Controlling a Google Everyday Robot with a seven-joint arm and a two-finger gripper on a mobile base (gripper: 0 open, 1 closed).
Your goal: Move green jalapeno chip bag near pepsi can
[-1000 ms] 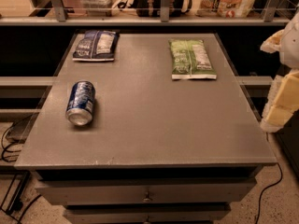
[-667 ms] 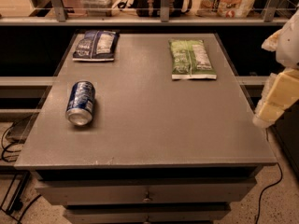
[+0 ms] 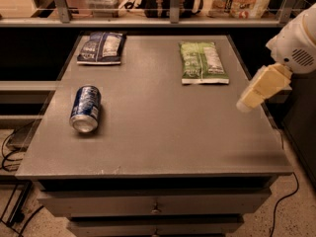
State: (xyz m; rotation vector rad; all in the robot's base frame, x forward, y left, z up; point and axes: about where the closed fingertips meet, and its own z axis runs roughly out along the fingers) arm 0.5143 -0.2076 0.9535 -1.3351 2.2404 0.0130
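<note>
With the tabletop [image 3: 158, 132] read as a clock face and twelve at the far edge, the pepsi can [image 3: 86, 108] lies on its side at about nine o'clock. Its silver end points toward the near edge. Beyond it, at about eleven o'clock, a dark blue chip bag [image 3: 101, 47] lies flat in the far left corner. It plays no part in the job.

The green jalapeno chip bag [image 3: 203, 62] lies flat at about one o'clock, label side up and long side running front to back. It is well apart from the can, with a wide stretch of bare tabletop between them. Nothing touches it.

The tool [image 3: 247, 102] hangs at about three o'clock, over the right edge of the tabletop. It is near the bag's near right corner but clear of it, and it carries nothing. Whether it is apart or together I cannot tell from this angle.

By my reading the task has hardly begun, and only the approach is under way. What remains is to reach the bag at one o'clock and take hold of it. It then has to cross toward nine o'clock and be set down beside the can. The can lies on its side and may roll if nudged.
</note>
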